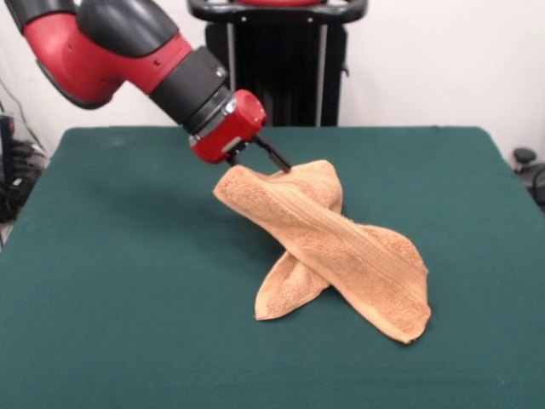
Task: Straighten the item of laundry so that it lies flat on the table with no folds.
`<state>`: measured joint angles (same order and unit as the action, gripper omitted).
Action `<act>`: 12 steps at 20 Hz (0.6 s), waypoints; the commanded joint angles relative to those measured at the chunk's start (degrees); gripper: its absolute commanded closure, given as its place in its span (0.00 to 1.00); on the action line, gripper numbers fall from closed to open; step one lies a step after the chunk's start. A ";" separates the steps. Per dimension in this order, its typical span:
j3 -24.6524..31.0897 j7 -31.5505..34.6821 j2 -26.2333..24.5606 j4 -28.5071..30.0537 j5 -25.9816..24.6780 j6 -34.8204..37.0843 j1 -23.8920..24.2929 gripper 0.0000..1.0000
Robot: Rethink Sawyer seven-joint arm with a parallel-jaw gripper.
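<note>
gripping the towel (328,247) by its top fold, the gripper (279,165) holds it twisted above the table (111,256).

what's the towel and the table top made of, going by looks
The towel looks like orange-tan terry cloth: fuzzy looped pile, with a flatter ribbed band along it. The table top seems to be dark green felt-like cloth: matte, even, no shine.

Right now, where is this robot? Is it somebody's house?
Probably a robot lab, not a house. A red and black arm holds an orange towel with its claw over a green table beside a bare white wall.
</note>
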<state>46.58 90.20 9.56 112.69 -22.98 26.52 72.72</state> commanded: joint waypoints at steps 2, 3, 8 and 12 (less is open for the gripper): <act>2.98 -6.14 0.57 -3.84 -2.07 5.45 -3.26 0.00; 3.09 -5.65 0.37 -3.43 -2.13 5.06 -2.99 0.00; 5.06 -6.35 -1.21 -4.18 -2.54 3.30 -2.31 0.00; 6.53 -7.82 -2.51 -4.70 -5.23 -1.19 -0.74 0.00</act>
<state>48.63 90.20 8.96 112.72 -24.39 27.27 73.11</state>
